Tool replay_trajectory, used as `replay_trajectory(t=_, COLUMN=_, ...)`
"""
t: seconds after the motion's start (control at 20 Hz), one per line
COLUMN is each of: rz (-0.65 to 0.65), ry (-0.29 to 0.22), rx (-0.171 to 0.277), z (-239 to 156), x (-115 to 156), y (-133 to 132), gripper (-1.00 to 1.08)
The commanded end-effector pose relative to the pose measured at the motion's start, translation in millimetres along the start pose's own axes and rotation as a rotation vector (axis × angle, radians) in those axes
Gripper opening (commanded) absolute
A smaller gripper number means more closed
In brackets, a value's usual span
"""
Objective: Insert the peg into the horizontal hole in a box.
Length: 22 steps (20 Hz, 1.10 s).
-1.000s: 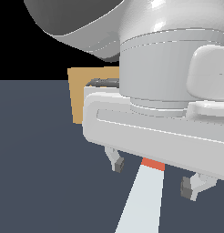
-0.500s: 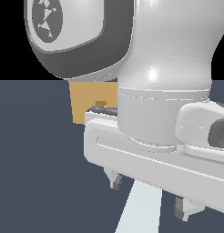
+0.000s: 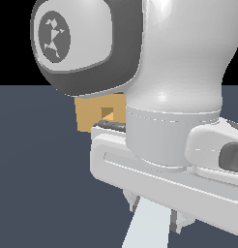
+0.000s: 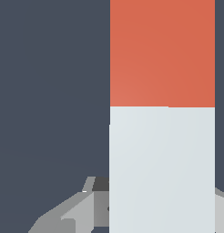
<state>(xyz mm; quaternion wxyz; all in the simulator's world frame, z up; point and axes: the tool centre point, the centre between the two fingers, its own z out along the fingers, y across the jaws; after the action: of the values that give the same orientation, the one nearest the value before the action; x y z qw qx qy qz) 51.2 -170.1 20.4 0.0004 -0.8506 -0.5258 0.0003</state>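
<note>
The peg (image 3: 145, 230) lies on the dark floor, and only a pale stretch of it shows under the hand in the exterior view. The wrist view shows the peg (image 4: 161, 154) close up, with its orange-red end (image 4: 161, 52) beyond the pale part. My gripper (image 3: 157, 213) is low over the peg, one finger on each side, and both fingers (image 4: 93, 205) meet its sides with no gap. The tan box (image 3: 89, 114) stands behind the arm, partly covered by it. Its small square hole (image 3: 107, 114) faces the exterior camera.
The arm's large white and grey links (image 3: 174, 72) fill most of the exterior view and hide the box's right part. Dark flat floor (image 3: 38, 184) lies all around.
The hand has sunk lower over the peg, so the orange end no longer shows in the exterior view. The two fingers have drawn in against the peg's sides.
</note>
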Motion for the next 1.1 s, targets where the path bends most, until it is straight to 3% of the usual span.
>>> replay_trajectory(t=0.0, rz=0.0, ry=0.0, rx=-0.001, z=-0.4, x=0.1, y=0.4, gripper=-1.0)
replay_trajectory(t=0.6, rz=-0.004, ry=0.0, rx=0.0, z=-1.6, x=2.2, y=-4.8, gripper=-1.0)
replay_trajectory(t=1.05, rz=-0.026, ry=0.0, rx=0.0, z=-10.3, x=14.1, y=-32.1, gripper=-1.0)
